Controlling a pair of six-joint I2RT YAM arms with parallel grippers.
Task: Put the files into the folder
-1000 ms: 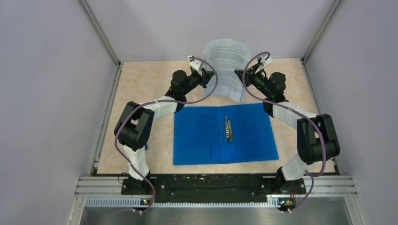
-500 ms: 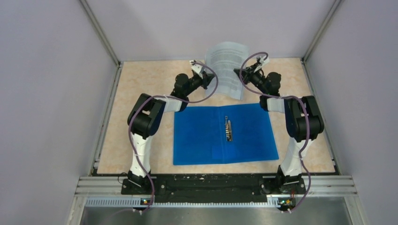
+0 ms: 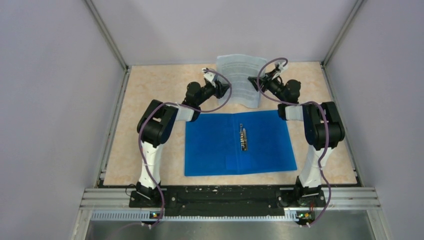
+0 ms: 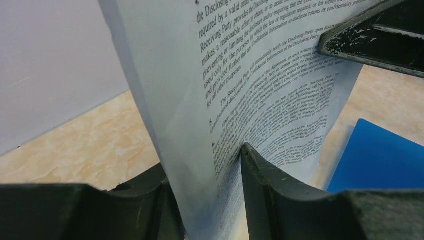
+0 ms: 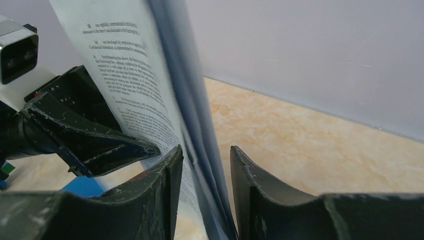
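The files [image 3: 240,80] are a sheaf of white printed sheets standing upright and bowed at the far middle of the table, just beyond the open blue folder [image 3: 215,145]. My left gripper [image 3: 226,90] is open around their left edge. In the left wrist view the sheets [image 4: 260,75] lie between the open jaws of the left gripper [image 4: 205,160], with a gap to the right one. My right gripper [image 3: 252,82] is at their right edge. In the right wrist view the sheets [image 5: 130,75] lie against one finger of the right gripper [image 5: 206,150], with a gap to the other.
The folder lies flat and open with its metal clip [image 3: 243,139] on the spine. Its blue corner shows in the left wrist view [image 4: 380,155]. The grey back wall [image 3: 225,25] stands close behind the sheets. Side walls border the tan tabletop [image 3: 150,85].
The sheets have come down lower and their top has spread wider. Both grippers have dropped with them toward the table, and both arms have folded upright.
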